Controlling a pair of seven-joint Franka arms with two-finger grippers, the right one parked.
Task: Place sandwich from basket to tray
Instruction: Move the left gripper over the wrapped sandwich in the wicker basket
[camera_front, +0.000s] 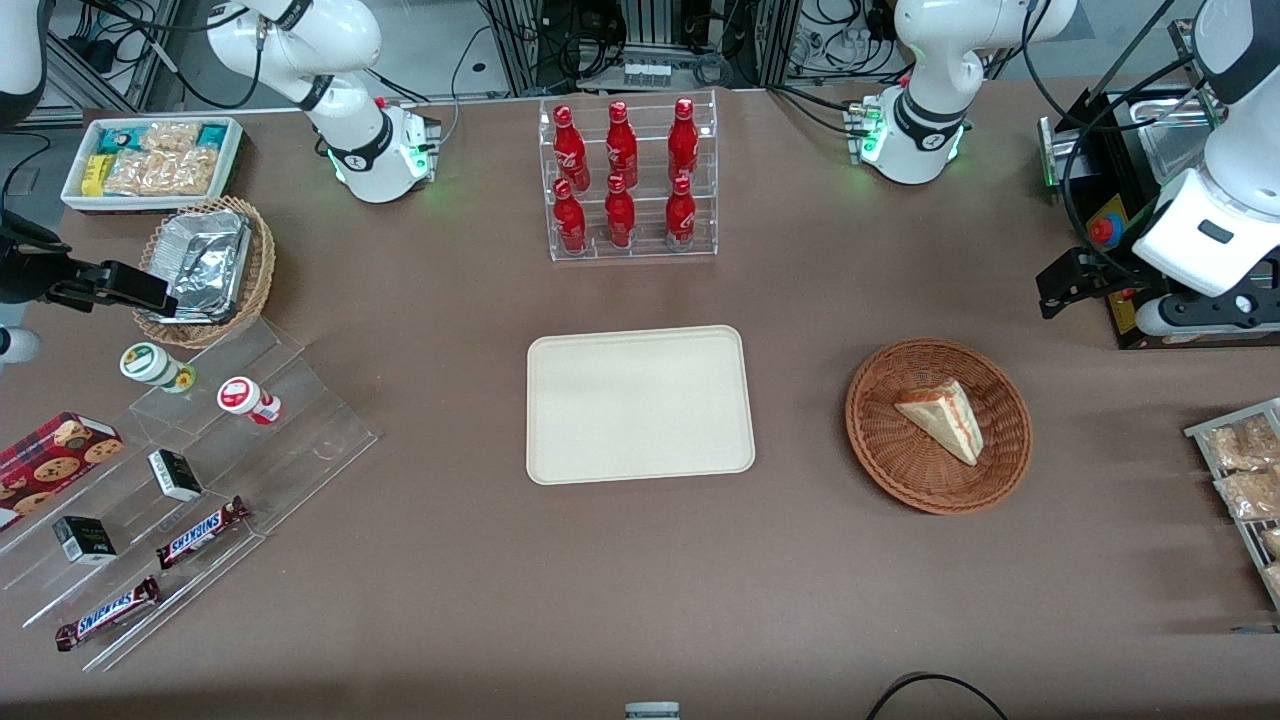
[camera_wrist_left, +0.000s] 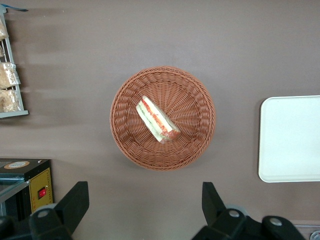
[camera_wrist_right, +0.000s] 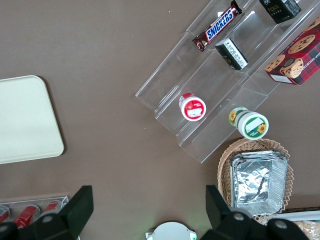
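Note:
The sandwich, a pale bread wedge with red and green filling, lies in the round reddish-brown wicker basket. The cream tray lies flat and bare at mid-table, beside the basket toward the parked arm's end. My left gripper hangs high over the table, farther from the front camera than the basket and toward the working arm's end. It is open, its black fingers wide apart over bare tabletop, holding nothing.
A black box with a red button stands close under the gripper. A wire rack of snack packets sits at the working arm's table edge. A clear rack of red bottles stands farther back than the tray.

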